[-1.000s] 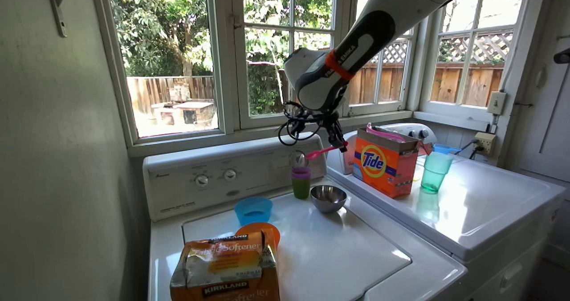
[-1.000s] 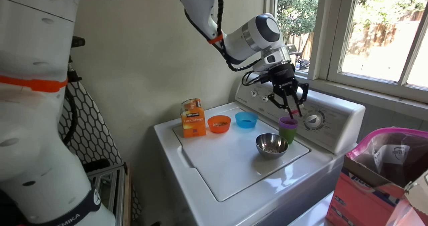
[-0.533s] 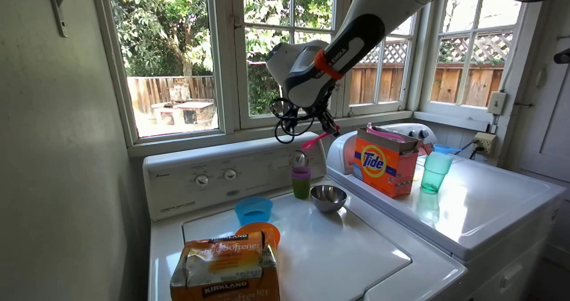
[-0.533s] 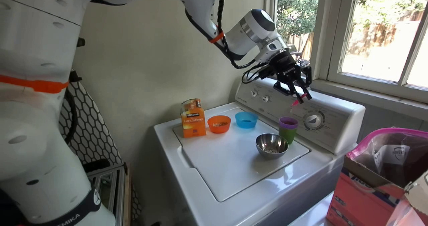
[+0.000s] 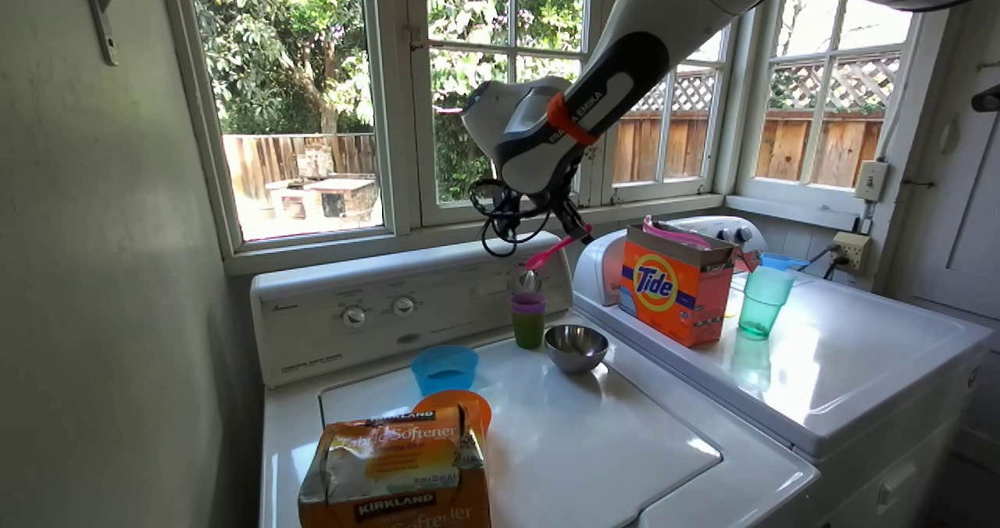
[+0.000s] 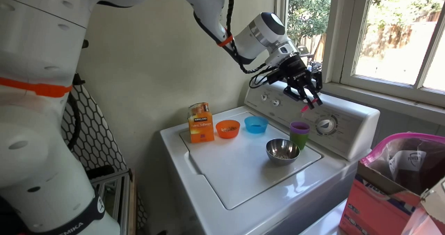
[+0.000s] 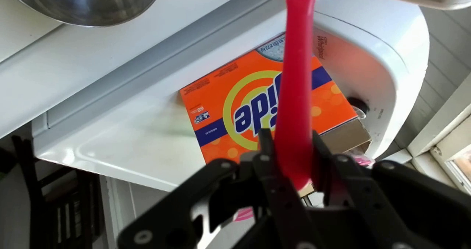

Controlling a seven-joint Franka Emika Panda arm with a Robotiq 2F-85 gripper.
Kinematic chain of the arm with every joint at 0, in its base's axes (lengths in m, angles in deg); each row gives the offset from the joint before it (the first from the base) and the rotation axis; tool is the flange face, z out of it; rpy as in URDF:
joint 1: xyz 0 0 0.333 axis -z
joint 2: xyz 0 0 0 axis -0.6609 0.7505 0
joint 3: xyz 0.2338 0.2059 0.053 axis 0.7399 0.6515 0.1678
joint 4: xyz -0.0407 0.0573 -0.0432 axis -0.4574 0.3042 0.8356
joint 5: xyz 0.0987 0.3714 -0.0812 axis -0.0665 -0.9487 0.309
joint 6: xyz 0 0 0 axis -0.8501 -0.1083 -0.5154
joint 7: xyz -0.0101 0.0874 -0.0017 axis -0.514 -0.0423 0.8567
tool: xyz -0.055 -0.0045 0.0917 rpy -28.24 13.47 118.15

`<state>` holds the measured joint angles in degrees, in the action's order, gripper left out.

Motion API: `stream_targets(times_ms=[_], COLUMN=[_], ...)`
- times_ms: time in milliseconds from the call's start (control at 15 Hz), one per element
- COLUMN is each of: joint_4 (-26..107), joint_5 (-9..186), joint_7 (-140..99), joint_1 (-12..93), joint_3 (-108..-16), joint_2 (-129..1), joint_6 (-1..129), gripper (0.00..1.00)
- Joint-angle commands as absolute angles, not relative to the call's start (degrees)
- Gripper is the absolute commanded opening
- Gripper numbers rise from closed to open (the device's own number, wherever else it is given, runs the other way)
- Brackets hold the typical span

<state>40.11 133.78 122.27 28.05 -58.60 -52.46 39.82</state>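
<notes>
Well, nearest the front left corner of the washer [image 6: 250,179] stands a softener box [image 6: 201,129], with an orange bowl [image 6: 227,135] just beside it and a blue bowl [image 6: 256,129] nearer the back edge. Toward the back right corner sits a steel bowl [image 6: 283,146] with pale bits [image 6: 282,156] in its bottom. Close by it, along the back edge, a purple-and-green cup [image 6: 299,139] stands upright; whether the two touch I cannot tell. Above the cup, clear of its rim, hangs a pink spoon [image 7: 297,87], its handle clamped between the jaws and its head tilted downward in both exterior views. What the head carries, if anything, is too small to make out. With so much handle beyond the grip, I judge that a slight turn would swing the head widely. Slow moves and a firm pinch seem best, with the head centred over the cup's mouth and clear of its rim. Farthest right, on the next machine [image 5: 867,372], a Tide box [image 5: 672,287] stands near the left edge, a green tumbler [image 5: 764,300] beyond it.
</notes>
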Motion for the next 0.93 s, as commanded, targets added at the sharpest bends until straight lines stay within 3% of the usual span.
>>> stream_targets(times_ms=[0,867], joint_4=[38.1,34.1], joint_5=[133.9,133.2], joint_7=[119.2,110.0], joint_1=[27.9,27.8], joint_3=[-58.0,-58.4], joint_2=[-50.3,-45.1], joint_6=[38.7,35.6], gripper=[0.06,0.06])
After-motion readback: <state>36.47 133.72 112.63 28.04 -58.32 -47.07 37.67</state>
